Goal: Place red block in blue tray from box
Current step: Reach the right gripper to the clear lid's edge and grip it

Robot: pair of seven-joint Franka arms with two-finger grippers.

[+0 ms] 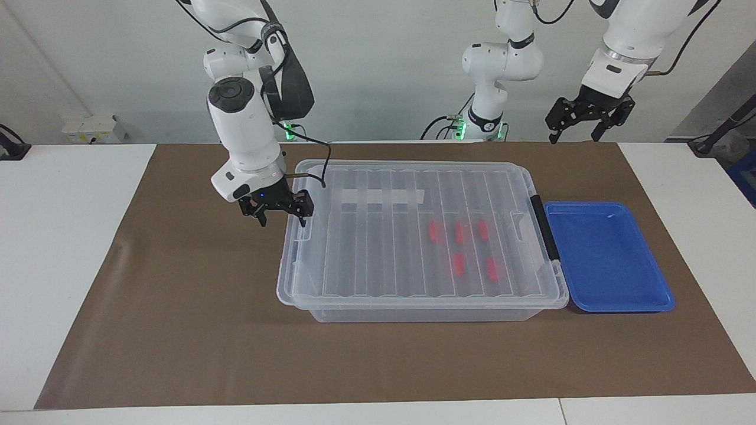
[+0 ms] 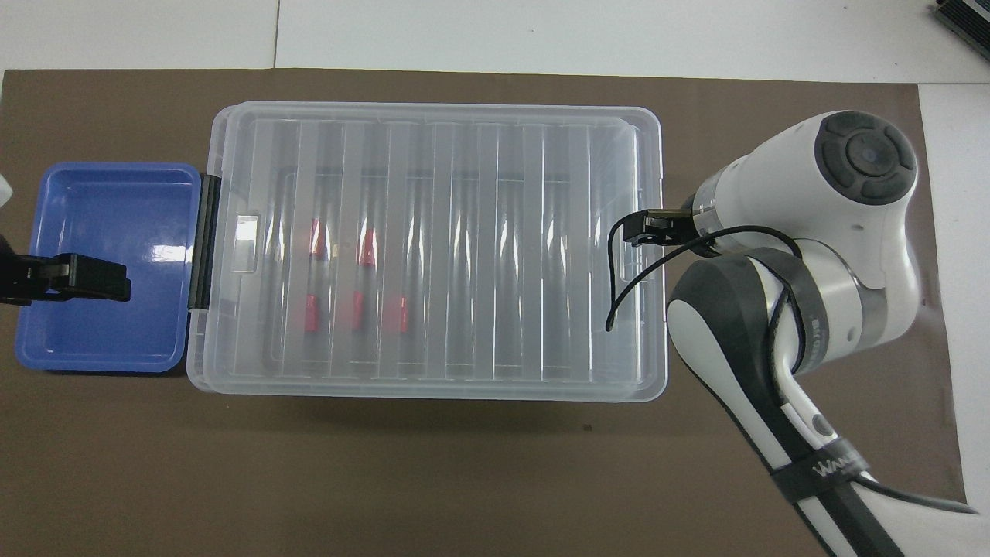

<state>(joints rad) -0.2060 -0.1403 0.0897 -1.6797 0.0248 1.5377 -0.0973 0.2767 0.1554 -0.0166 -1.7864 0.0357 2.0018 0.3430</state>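
The box (image 1: 384,265) (image 2: 464,247) lies mid-table with its ribbed clear lid on. Several red blocks (image 1: 459,232) (image 2: 356,309) show through the lid, in the half toward the left arm's end. The blue tray (image 1: 608,260) (image 2: 100,209) sits against that end of the box and holds nothing. My right gripper (image 1: 283,219) (image 2: 638,230) is open and hangs low at the box's other end. One of its fingertips is over the lid's edge by the clear latch tab (image 1: 304,227), and the other is outside the box. My left gripper (image 1: 574,137) (image 2: 85,278) waits open, high over the tray.
A black clip (image 1: 543,227) (image 2: 203,240) holds the lid at the tray end. A brown mat (image 1: 177,295) covers the table between white side panels. The right arm's cable (image 2: 623,286) dangles over the lid's end edge.
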